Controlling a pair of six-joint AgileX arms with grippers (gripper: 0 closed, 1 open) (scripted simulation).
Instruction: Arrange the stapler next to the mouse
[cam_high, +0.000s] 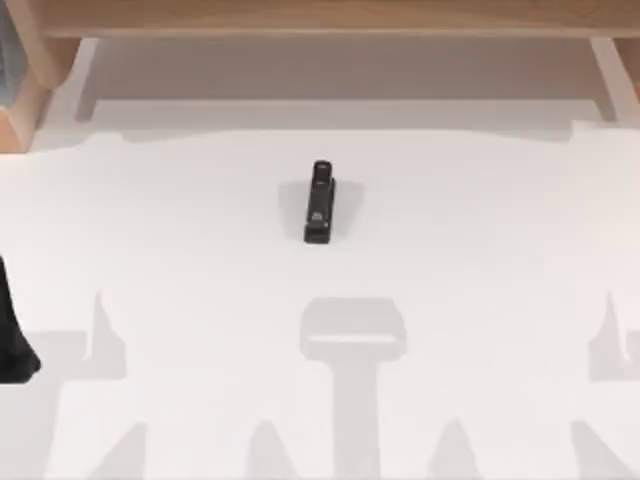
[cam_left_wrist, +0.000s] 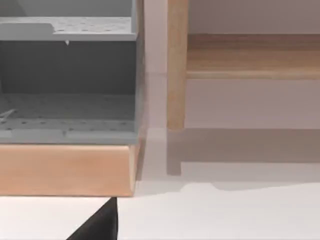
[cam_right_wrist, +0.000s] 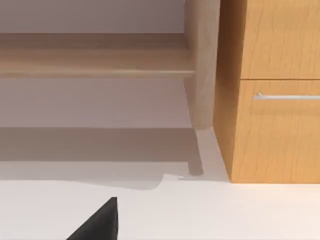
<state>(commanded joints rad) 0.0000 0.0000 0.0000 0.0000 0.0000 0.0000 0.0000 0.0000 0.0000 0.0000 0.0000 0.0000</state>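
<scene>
Stapler (cam_high: 319, 203) lying alone mid-desk (cam_high: 480, 300), long axis toward the far shelf, untouched. Left arm parked at the desk's left edge. End effector state: cannot tell. Risk — no mouse visible; placement without a reference may end up arbitrary.

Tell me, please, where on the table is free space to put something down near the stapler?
The stapler lies alone near the middle of the white table. Bare surface borders it on the left, the right and the near side. Behind it, the wooden shelf closes the space. The left arm sits at the left edge.
</scene>
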